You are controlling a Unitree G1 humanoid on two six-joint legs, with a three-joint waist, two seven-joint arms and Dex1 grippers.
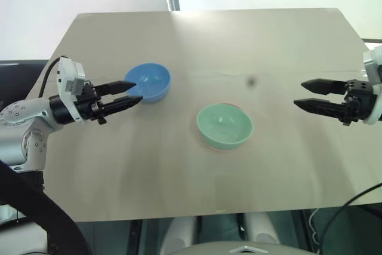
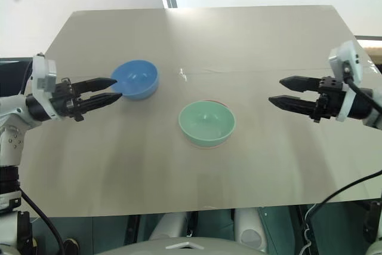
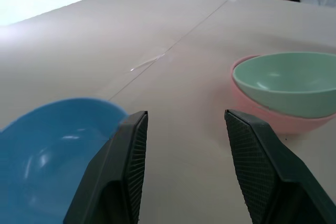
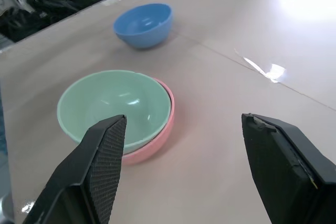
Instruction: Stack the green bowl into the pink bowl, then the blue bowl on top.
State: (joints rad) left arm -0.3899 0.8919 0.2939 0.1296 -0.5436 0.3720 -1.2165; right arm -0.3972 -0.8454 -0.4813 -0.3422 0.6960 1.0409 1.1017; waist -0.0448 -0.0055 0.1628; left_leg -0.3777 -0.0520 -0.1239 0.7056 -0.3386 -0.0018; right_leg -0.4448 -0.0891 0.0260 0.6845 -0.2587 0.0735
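The green bowl [image 1: 225, 125] already sits nested in the pink bowl [image 4: 163, 129] near the middle of the surface [image 1: 286, 46]; from the head views only a thin pink edge peeks out beneath the green rim, while the wrist views show the pink wall plainly under it. So the first stacking looks done, and the step in hand is the blue bowl [image 1: 148, 82].

That bowl stands alone at about 10 o'clock from the stack, apart from it. The left claw [image 1: 132, 92] hangs at the blue bowl's 8 o'clock edge, its fingers spread with nothing between them, one fingertip seeming to overlap the rim; whether it touches I cannot tell. The right claw [image 1: 307, 94] sits well out at 3 o'clock from the stack, spread wide and empty.

Next, I judge, the left claw must straddle the blue rim, one finger inside and one outside, pinch, lift clear, carry toward 4 o'clock over the stack and lower it level into the green bowl.
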